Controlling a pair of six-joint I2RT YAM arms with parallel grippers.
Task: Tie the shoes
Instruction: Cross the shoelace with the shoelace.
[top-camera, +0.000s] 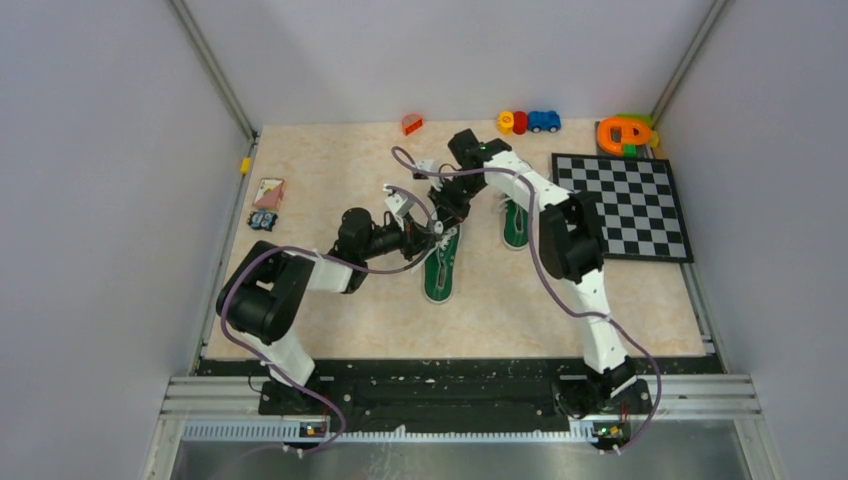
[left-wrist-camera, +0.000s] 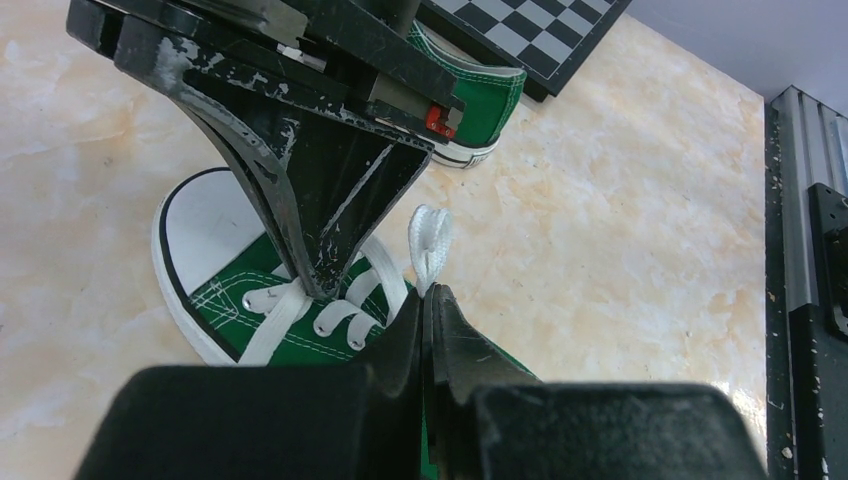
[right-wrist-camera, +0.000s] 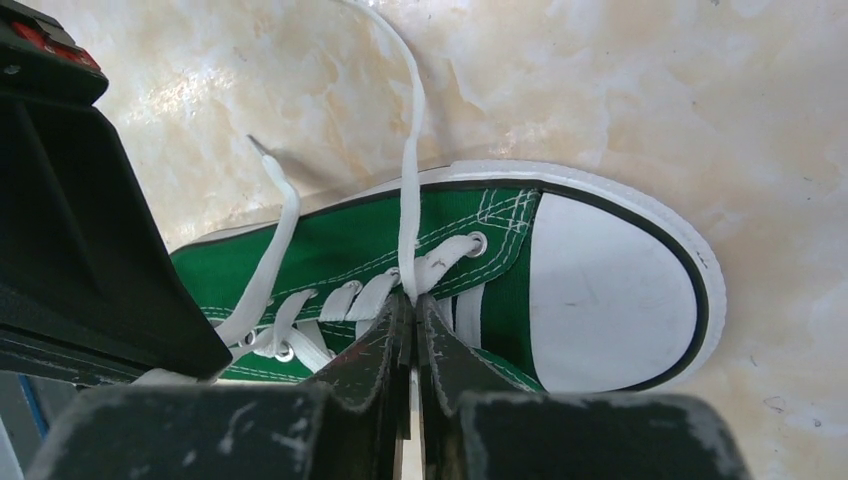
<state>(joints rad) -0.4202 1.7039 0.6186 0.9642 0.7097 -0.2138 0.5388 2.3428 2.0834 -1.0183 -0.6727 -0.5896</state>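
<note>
nearest the arm bases lies the near shoe (top-camera: 438, 280), flat on the table (top-camera: 350, 320), and everything that matters sits around it. its long axis runs away from the bases with a slight tilt. its laced front half is at the far end, under both grippers.

over the laces of that shoe the left gripper (left-wrist-camera: 430, 300) is pinched shut on a lace loop (left-wrist-camera: 430, 235), which stands up just past its tips, off to one side of the eyelet rows. just beside it, lower and closer to the shoe's white toe cap (right-wrist-camera: 600, 290), the right gripper (right-wrist-camera: 413, 315) is clamped narrow on a lace strand (right-wrist-camera: 408, 200) right at the eyelets. from that pinch the strand runs across the shoe's side wall and out onto the table. a second loose end (right-wrist-camera: 270, 190) lies across the same side wall, nearer the shoe's opening.

the coming move likely turns on this: both tips are on one shoe, nearly touching, with the loop and the strand on different sides of its centre line. any pull probably has to go across the long axis, not along it, or the shoe may slide.

beyond the near shoe and to its right the far shoe (top-camera: 515, 228) lies apart, with neither gripper on it, and past that the checkerboard (top-camera: 625, 205).
</note>
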